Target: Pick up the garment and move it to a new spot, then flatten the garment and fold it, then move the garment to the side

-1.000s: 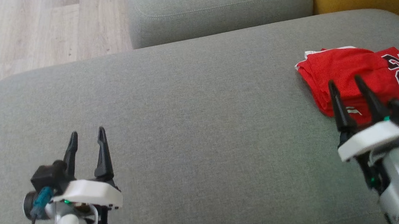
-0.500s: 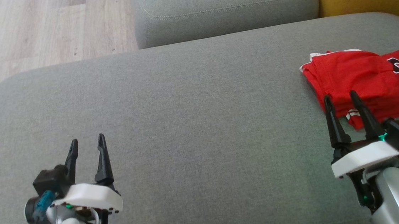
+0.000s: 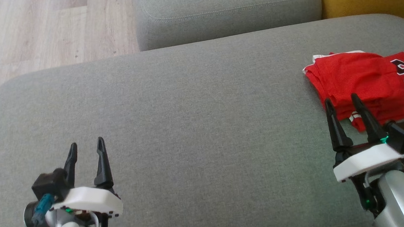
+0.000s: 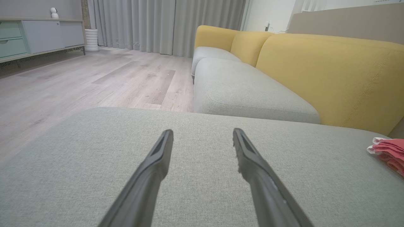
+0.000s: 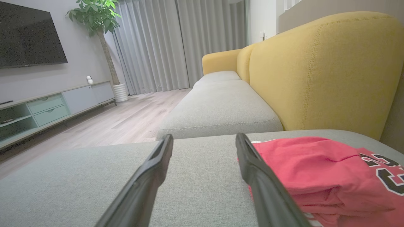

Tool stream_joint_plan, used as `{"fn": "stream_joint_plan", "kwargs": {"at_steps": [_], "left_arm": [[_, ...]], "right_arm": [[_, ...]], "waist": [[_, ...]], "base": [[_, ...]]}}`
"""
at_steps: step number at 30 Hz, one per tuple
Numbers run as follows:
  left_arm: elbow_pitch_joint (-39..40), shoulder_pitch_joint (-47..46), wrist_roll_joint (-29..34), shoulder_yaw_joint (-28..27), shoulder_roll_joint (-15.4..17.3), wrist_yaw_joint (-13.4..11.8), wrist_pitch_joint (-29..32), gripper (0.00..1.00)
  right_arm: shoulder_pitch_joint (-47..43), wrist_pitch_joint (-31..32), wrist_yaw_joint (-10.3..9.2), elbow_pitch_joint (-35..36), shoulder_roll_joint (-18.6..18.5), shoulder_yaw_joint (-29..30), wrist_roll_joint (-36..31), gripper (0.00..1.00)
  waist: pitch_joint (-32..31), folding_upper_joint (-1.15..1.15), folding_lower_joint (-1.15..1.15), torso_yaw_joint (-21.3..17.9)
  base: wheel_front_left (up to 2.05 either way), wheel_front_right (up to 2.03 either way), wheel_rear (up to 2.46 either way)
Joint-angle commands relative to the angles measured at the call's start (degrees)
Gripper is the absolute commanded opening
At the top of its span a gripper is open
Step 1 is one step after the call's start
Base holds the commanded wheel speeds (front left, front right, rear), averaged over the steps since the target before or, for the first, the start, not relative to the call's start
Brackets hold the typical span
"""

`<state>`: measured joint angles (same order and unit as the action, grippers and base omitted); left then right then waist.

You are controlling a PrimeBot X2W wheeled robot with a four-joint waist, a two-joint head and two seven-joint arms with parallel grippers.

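I pulled right claw (image 3: 340,98) back off folded shirt (image 3: 365,75) — shirt now just ahead. Left claw (image 3: 86,142) spread too, both empty — job looks done.

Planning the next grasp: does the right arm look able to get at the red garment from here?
Probably yes: the right end effector stands open at the near edge of the red garment, and nothing lies between them.
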<state>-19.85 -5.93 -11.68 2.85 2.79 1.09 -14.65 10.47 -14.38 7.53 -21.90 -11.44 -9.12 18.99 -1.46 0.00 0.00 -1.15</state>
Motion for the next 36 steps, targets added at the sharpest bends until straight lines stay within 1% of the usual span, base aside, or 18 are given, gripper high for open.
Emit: {"fn": "stream_joint_plan", "kwargs": {"at_steps": [1,5,6,8,11,36], "left_arm": [[1.69,-2.32,0.47,-2.27,0.29,0.3,-0.35,1.0],[1.57,-2.43,0.34,-2.68,0.23,0.36,-0.35,1.0],[-0.47,0.0,-0.04,-0.23,-0.09,0.38,0.01,0.0],[-2.25,0.66,-0.09,0.04,-0.18,0.45,0.05,0.0],[-2.75,0.52,-1.66,-0.51,-0.19,0.57,0.78,0.0],[-0.73,0.62,-17.91,-2.06,-0.13,1.76,4.76,0.0]], "right_arm": [[1.97,-0.62,-0.04,1.57,0.02,-1.25,-0.01,1.0],[2.03,-0.62,-0.04,1.41,0.21,-1.52,0.04,1.0],[-0.04,0.02,0.0,-0.36,0.1,-0.24,0.01,0.0],[-1.03,0.13,0.0,-1.85,0.23,-0.43,0.05,0.0],[-1.26,0.62,0.0,-2.02,0.43,-0.07,1.59,0.0],[-1.93,4.75,-0.01,0.06,2.09,3.13,16.24,0.0]], "waist": [[-0.03,0.0,0.0,-0.06],[-0.15,0.0,0.0,-0.23],[-0.15,0.0,0.0,-0.23],[-0.15,0.0,0.0,-0.23],[-0.12,0.0,0.0,-0.21],[0.24,0.0,0.0,0.07]], "base": [[0.0,0.0,0.0],[0.0,0.0,0.0],[0.0,0.0,0.0],[0.0,0.0,0.0],[0.0,0.0,0.0],[0.0,0.0,0.0]]}}
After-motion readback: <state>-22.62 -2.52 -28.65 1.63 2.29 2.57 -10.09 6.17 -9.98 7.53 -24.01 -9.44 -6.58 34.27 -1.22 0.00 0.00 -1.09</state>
